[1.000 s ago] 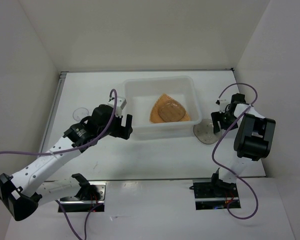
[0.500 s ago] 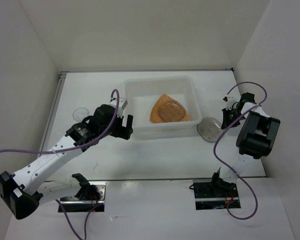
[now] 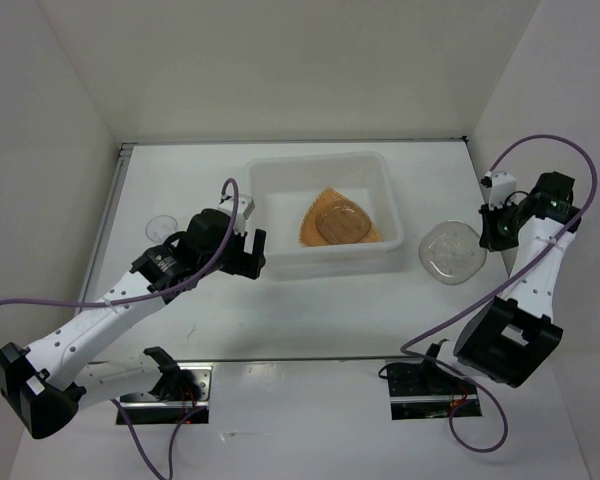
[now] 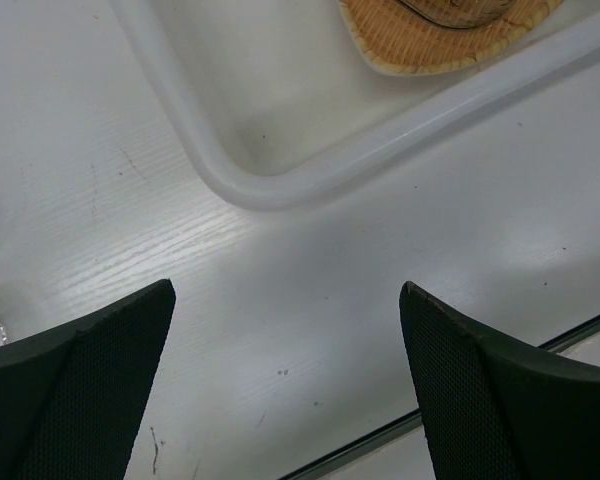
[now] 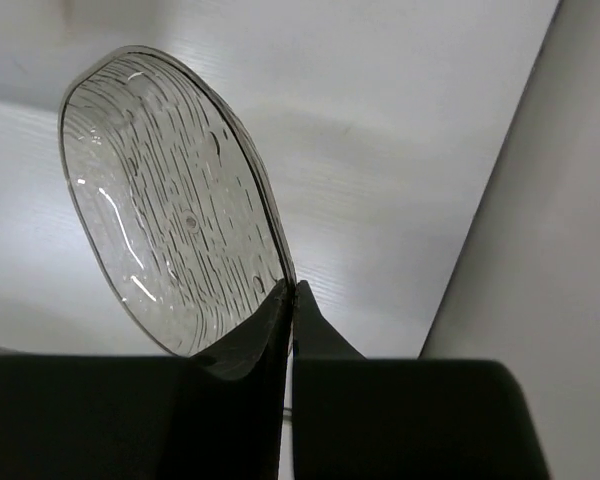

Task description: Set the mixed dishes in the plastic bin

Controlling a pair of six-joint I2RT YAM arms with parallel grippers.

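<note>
The plastic bin (image 3: 320,161) stands mid-table with the orange woven plate (image 3: 340,222) lying inside it. My right gripper (image 3: 488,232) is shut on the rim of a translucent grey speckled plate (image 3: 450,250) and holds it off the table, to the right of the bin. In the right wrist view that plate (image 5: 170,230) is held at a slant, pinched between my fingertips (image 5: 292,292). My left gripper (image 3: 250,254) hangs open by the bin's near-left corner (image 4: 250,185), with only bare table between its fingers (image 4: 285,295). The woven plate's edge (image 4: 430,45) shows at the top of that view.
A small clear cup (image 3: 161,226) stands on the table left of the left arm. White walls close in the table on the left, back and right; the right wall is close beside the right gripper. A dark strip marks the near table edge (image 4: 450,400).
The right gripper has shut on the grey plate's rim, lifted it off the table and swung up and to the right with it. The left arm has barely moved.
</note>
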